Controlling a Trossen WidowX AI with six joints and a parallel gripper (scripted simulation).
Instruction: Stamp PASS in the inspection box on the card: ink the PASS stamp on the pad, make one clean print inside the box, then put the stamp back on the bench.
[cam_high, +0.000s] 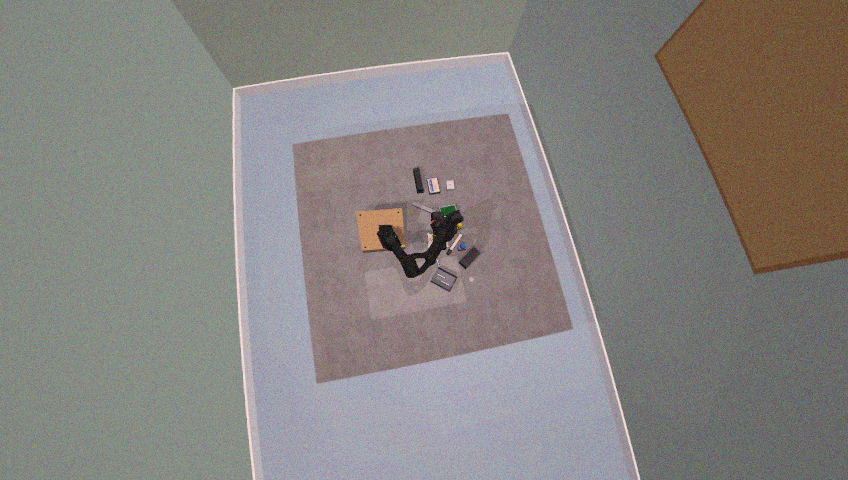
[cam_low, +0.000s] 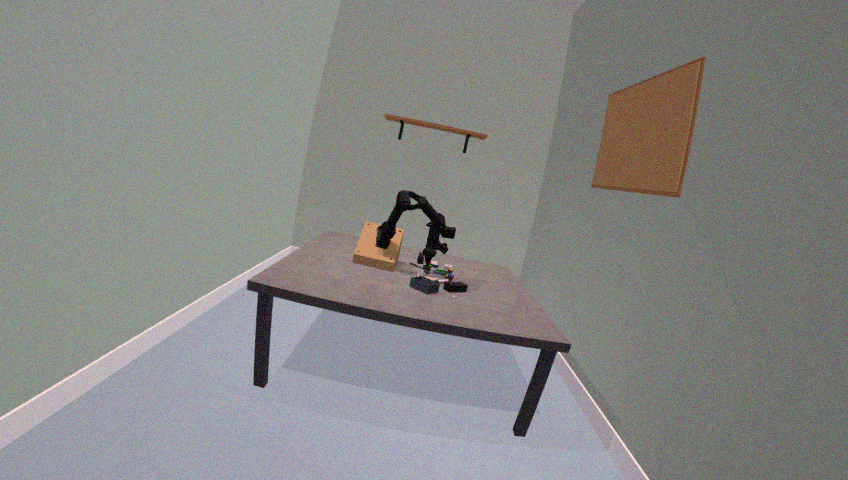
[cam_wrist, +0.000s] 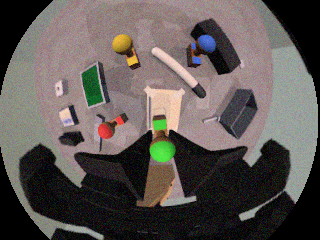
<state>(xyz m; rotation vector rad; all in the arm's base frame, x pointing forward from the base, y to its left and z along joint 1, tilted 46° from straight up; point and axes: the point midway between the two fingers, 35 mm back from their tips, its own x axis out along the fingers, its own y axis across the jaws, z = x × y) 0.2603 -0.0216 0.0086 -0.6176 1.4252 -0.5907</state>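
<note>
My gripper (cam_wrist: 160, 132) (cam_low: 427, 268) is shut on a stamp with a bright green ball knob (cam_wrist: 162, 151) and a green-marked block. The stamp is roughly upright in the fingers, over the near part of the pale card (cam_wrist: 172, 102) in the wrist view. Its block covers part of the card beside a small outlined box; the gap between block and card cannot be judged. No lettering or print is readable. The green ink pad (cam_wrist: 94, 86) (cam_high: 448, 211) lies left of the card in the wrist view. The arm hides much of the card in the top view.
A red-knobbed stamp (cam_wrist: 105, 131), a yellow-knobbed stamp (cam_wrist: 122, 44) and a blue-knobbed stamp (cam_wrist: 206, 44) stand around the card. A white rod with a dark end (cam_wrist: 172, 68), a black block (cam_wrist: 225, 54) and a grey open tray (cam_wrist: 231, 120) are nearby. A wooden board (cam_high: 368, 237) is under the arm's base.
</note>
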